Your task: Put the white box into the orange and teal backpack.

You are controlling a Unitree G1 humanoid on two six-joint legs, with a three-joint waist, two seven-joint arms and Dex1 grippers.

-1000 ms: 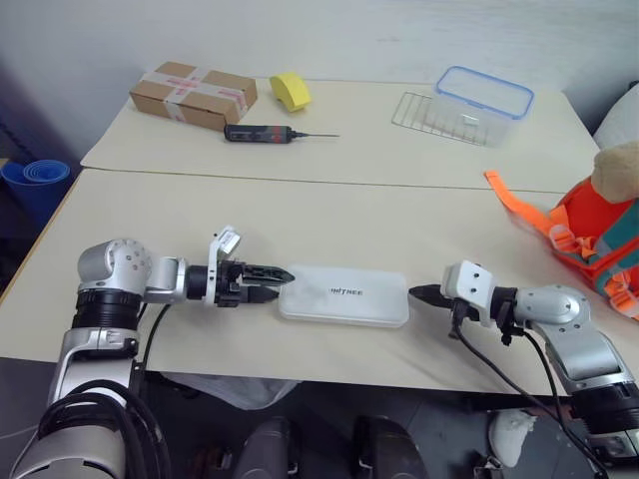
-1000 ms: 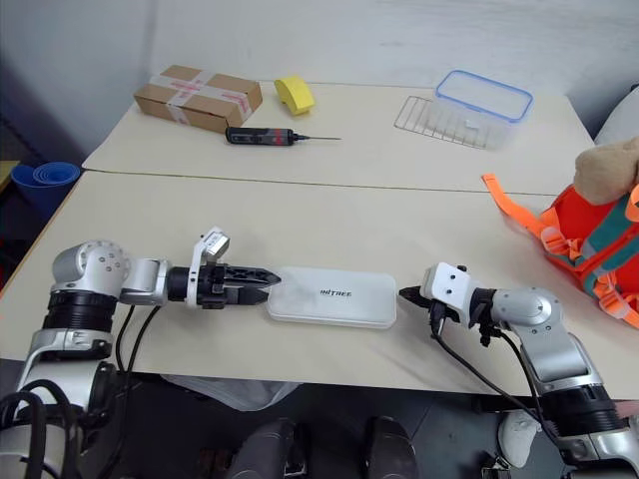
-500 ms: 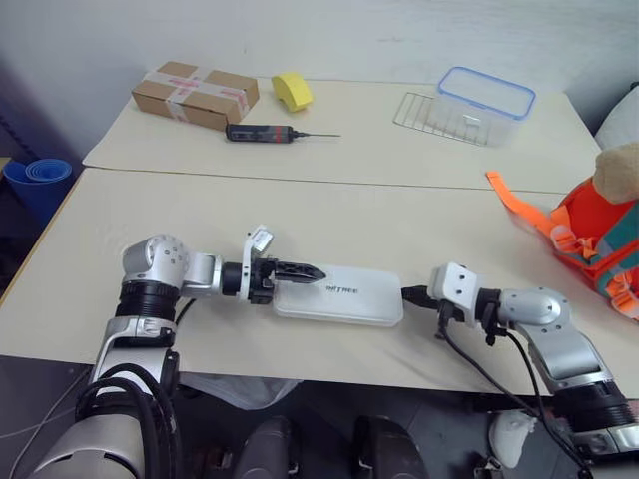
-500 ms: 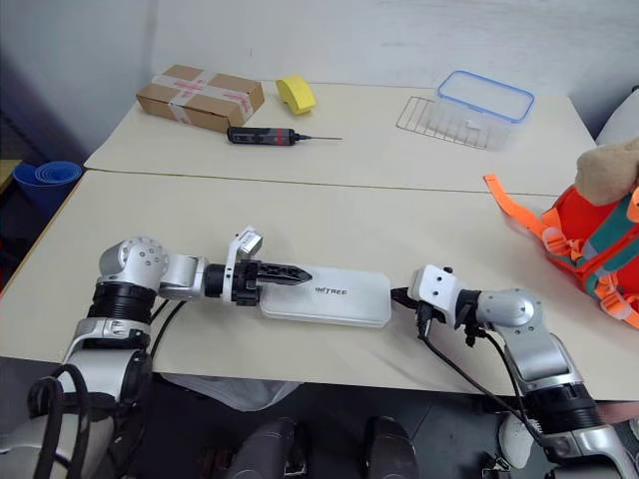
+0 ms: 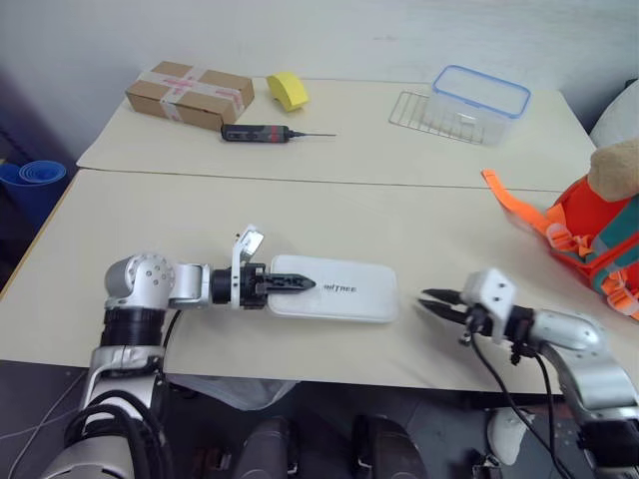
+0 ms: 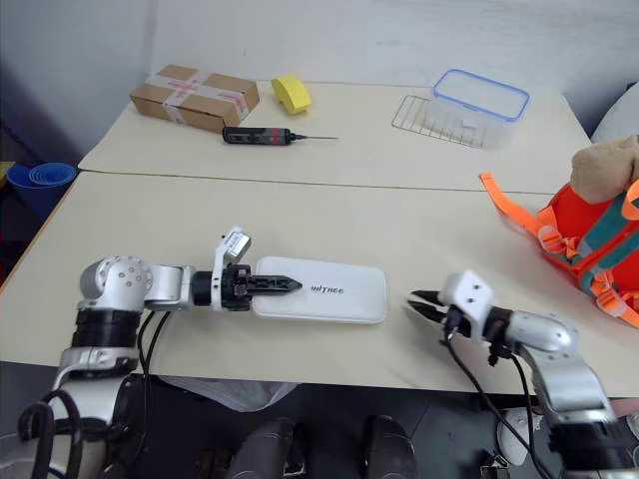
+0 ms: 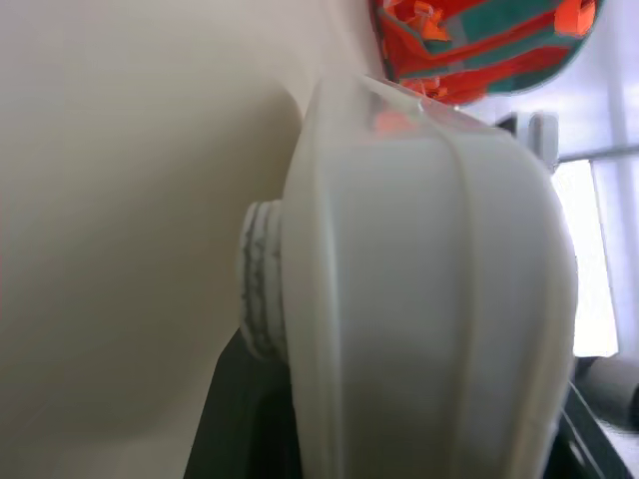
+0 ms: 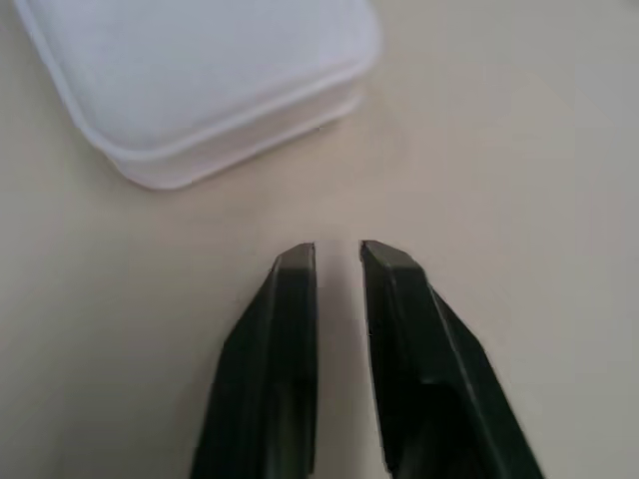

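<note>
The flat white plastic box (image 5: 329, 289) lies on the beige surface (image 5: 399, 215), well apart from the orange and teal backpack (image 5: 589, 239). The left gripper (image 5: 295, 284), arm level, has its jaws closed on the box's end; gripped at one end only, the box could pivot or slip when lifted. The right gripper (image 8: 337, 261) hovers just beside the other end, jaws slightly parted and empty.

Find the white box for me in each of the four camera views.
Left eye: white box, near table edge, centre.
Right eye: same place, left gripper over its end.
Left wrist: its end up close.
Right wrist: one corner ahead of the right gripper.
Shared landmark in the first three: orange and teal backpack.
</note>
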